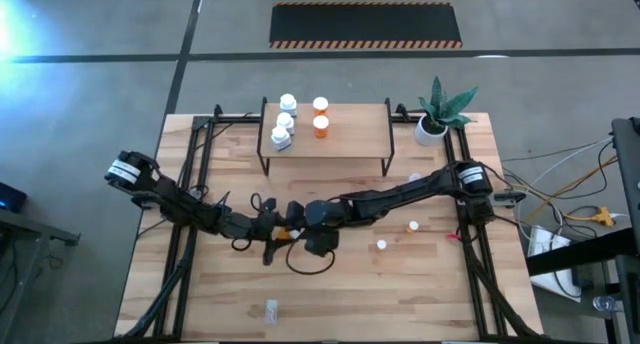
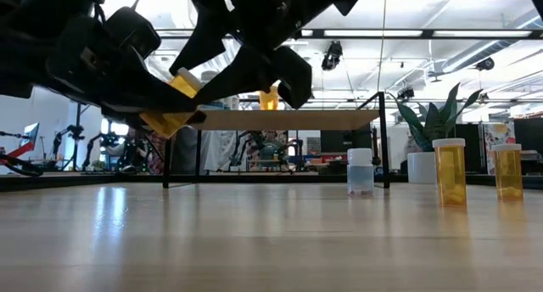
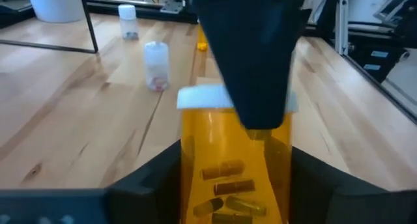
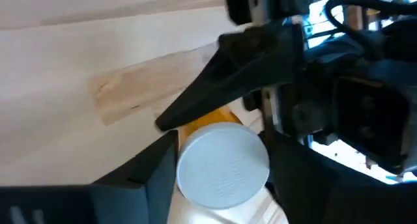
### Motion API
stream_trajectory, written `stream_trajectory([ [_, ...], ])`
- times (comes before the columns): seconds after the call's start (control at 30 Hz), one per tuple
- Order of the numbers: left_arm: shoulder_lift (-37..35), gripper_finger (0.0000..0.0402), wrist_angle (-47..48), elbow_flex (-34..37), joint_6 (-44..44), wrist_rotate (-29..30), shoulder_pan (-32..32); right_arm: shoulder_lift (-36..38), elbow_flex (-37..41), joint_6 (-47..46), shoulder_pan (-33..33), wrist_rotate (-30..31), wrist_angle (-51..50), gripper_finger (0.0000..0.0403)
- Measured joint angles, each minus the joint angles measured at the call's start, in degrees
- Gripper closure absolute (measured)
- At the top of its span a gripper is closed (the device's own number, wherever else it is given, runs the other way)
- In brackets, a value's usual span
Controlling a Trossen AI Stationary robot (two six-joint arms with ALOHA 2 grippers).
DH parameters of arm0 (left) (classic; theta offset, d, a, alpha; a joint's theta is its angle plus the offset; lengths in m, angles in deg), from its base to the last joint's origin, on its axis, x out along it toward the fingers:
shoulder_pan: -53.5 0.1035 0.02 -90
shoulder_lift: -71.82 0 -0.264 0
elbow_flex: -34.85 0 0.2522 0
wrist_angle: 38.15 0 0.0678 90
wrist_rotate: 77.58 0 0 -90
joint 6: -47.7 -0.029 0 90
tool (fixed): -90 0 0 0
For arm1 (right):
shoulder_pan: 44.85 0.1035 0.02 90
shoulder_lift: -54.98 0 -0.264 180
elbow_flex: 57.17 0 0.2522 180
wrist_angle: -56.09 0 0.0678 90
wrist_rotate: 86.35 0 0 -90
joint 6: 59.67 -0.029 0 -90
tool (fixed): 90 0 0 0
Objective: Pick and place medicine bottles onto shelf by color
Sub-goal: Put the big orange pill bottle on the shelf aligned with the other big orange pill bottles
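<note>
An orange medicine bottle [image 3: 228, 178] with a white cap is up in the air over the middle of the table, between my two grippers, which meet there. My left gripper [image 3: 234, 159] has its fingers on either side of the orange body. My right gripper [image 4: 221, 159] comes from the other end and is shut around the cap. In the low view the bottle [image 2: 174, 101] shows tilted among the dark fingers. The shelf [image 1: 360, 134] stands on its black legs at the far middle, with white bottles [image 1: 285, 121] at its left and orange bottles [image 1: 321, 126] beside them. My left gripper has the bottle's orange body [image 3: 195, 165] between its two fingers, one on each side, reaching along the bottle from its bottom end. The bottle is clear of the table and tilted. My right gripper pinches the white cap [image 4: 221, 165] between its two fingers [image 4: 156, 172], coming at the bottle from the cap end and slanting down. One of its fingers [image 3: 260, 87] lies over the cap. The bottle is clear of the table.
Loose bottles stand on the table right of the grippers [image 1: 411, 225] [image 1: 381, 245], one near the shelf's right leg [image 1: 414, 177], and a clear one lies near the front edge [image 1: 271, 308]. A white pot with a green plant [image 1: 440, 114] stands at the far right.
</note>
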Motion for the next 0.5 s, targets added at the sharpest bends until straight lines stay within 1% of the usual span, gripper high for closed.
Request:
stream_trajectory([
  [0.07,0.0,0.0190,-0.3,-0.1,0.0,-0.4,0.0,0.0,0.0,-0.3,0.0,0.0,-0.4,0.0217],
  [0.17,0.0,0.0150,-0.3,-0.1,-0.4,-2.3,0.3,0.0,0.1,-2.8,0.0,0.0,-0.9,0.0217],
  [0.27,-0.5,0.0114,0.0,0.2,-1.5,-4.7,1.0,0.0,0.1,-7.5,0.0,0.0,-3.1,0.0217],
  [0.33,-1.6,0.0096,1.5,0.4,-3.0,-5.4,1.4,0.1,0.1,-11.8,0.0,0.0,-5.2,0.0216],
  [0.43,-5.3,0.0080,7.5,0.4,-5.9,-5.1,2.1,0.7,0.2,-20.2,0.0,0.3,-8.1,0.0214],
  [0.5,-8.4,0.0078,13.5,0.1,-7.9,-3.1,2.5,1.3,0.2,-25.7,0.0,0.5,-10.0,0.0213],
])
